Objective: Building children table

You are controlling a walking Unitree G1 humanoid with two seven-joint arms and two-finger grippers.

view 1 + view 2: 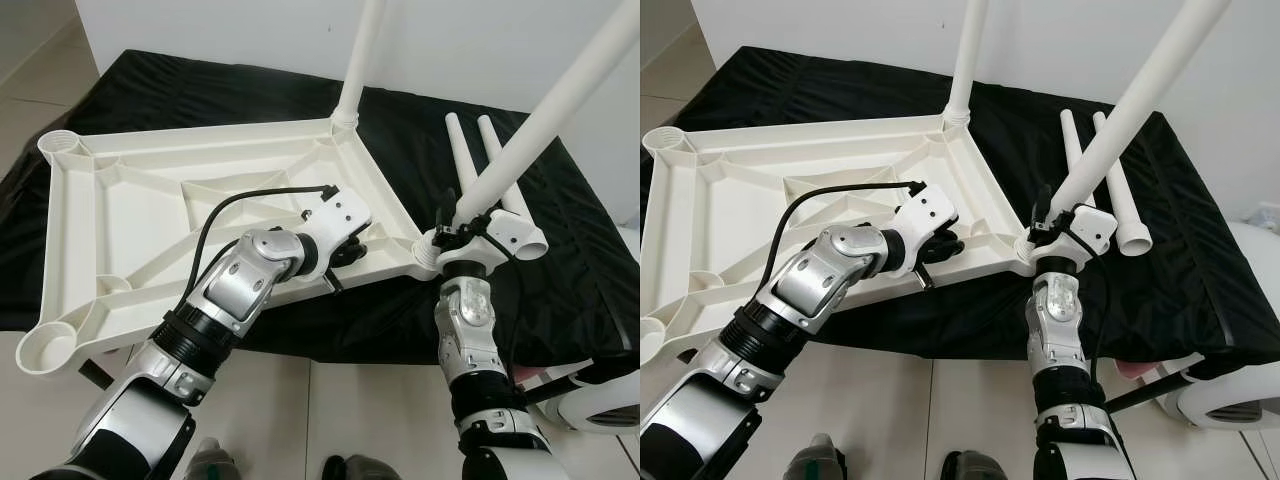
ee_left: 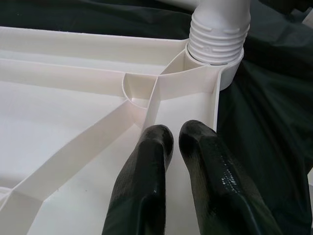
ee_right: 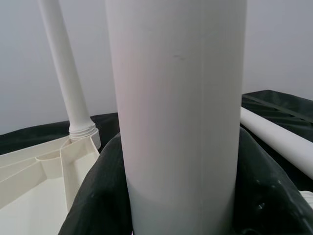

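Legs go into the upturned tabletop, and the second one is in hand. From the left eye, the tabletop lies underside up on a black cloth. One leg stands in the tabletop's far right corner socket. The right pincer holds a second leg at the near right corner socket, tilted away from the tabletop. The left pincer rests on the tabletop's ribbing beside that corner. Two spare legs lie on the cloth just right of the tabletop.

From the right eye, the held leg's lower end meets the near right corner; whether it is fully seated cannot be told. The tabletop's two left sockets appear empty.

In the left wrist view, the left pincer's fingers sit narrow, almost together, pressed on the tabletop near a threaded leg end in its socket.

In the right wrist view, the leg runs between the right pincer's fingers, held; the standing leg rises from the tabletop behind.

Next, I judge, the held leg needs bringing upright and twisting in its threads while the left pincer steadies the tabletop.
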